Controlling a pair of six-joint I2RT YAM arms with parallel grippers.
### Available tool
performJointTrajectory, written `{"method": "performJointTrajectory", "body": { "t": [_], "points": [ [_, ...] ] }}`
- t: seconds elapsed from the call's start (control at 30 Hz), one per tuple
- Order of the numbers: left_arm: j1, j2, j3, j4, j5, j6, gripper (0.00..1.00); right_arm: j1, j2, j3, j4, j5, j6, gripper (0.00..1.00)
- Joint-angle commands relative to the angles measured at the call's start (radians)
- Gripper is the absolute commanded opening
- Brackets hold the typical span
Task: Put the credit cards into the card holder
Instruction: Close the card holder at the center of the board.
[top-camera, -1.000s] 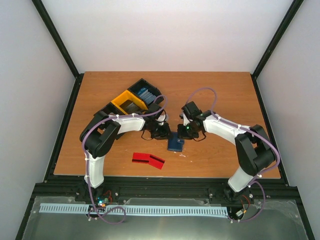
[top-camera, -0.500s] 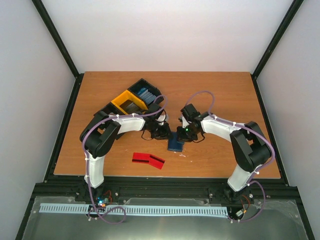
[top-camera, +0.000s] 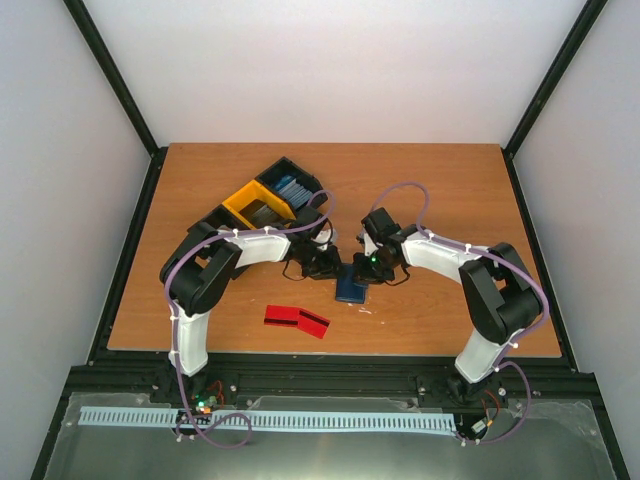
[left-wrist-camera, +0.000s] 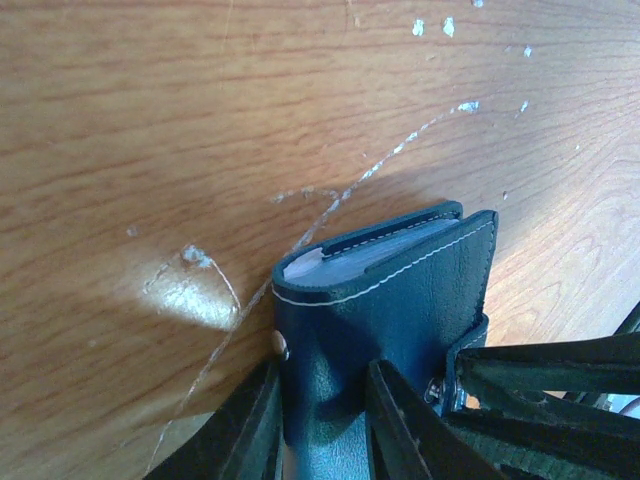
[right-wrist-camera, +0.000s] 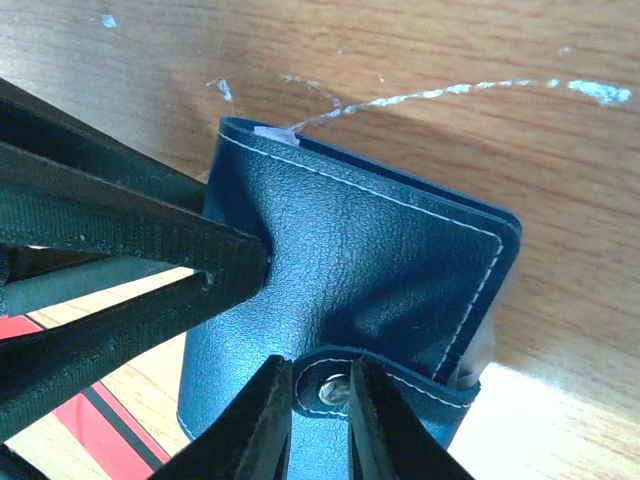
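Observation:
The navy card holder (top-camera: 351, 288) lies folded on the table between both grippers. My left gripper (top-camera: 330, 266) is shut on its left edge; in the left wrist view the fingers (left-wrist-camera: 395, 425) straddle the cover of the card holder (left-wrist-camera: 390, 290), which has a pale card edge in its top pocket. My right gripper (top-camera: 368, 268) is shut on the snap tab (right-wrist-camera: 335, 388) of the card holder (right-wrist-camera: 360, 250), one finger (right-wrist-camera: 262, 425) on each side of the stud. Red credit cards (top-camera: 297, 320) with a dark stripe lie flat near the front; one corner shows in the right wrist view (right-wrist-camera: 60, 440).
Black and yellow bins (top-camera: 268, 200) holding blue-grey items stand behind the left arm. The left gripper's black fingers (right-wrist-camera: 130, 250) press in from the left in the right wrist view. The wood table (top-camera: 440, 180) has white scratches near the wallet.
The right arm has come down slightly toward the wallet, and the wallet has not moved. The left arm and the red cards have stayed put.

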Motion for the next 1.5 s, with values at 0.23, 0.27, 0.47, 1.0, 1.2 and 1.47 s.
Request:
{"method": "performJointTrajectory", "body": {
  "t": [0.23, 0.27, 0.47, 1.0, 1.2, 1.47],
  "points": [
    [-0.014, 0.073, -0.03, -0.071, -0.04, 0.017, 0.22, 0.005, 0.031, -0.015, 0.04, -0.045, 0.011, 0.12],
    [-0.014, 0.073, -0.029, -0.069, -0.039, 0.018, 0.21, 0.004, 0.033, -0.017, 0.041, -0.051, 0.01, 0.11],
    [-0.014, 0.076, -0.028, -0.067, -0.035, 0.02, 0.21, 0.004, 0.043, -0.023, 0.046, -0.069, 0.01, 0.11],
    [-0.013, 0.077, -0.027, -0.068, -0.037, 0.019, 0.21, 0.011, 0.091, -0.018, 0.009, -0.024, -0.011, 0.09],
    [-0.014, 0.081, -0.023, -0.072, -0.037, 0.02, 0.21, 0.022, 0.113, -0.019, -0.011, 0.024, -0.01, 0.07],
    [-0.014, 0.08, -0.018, -0.078, -0.042, 0.023, 0.21, 0.026, 0.078, -0.007, 0.007, 0.034, -0.019, 0.07]
  ]
}}
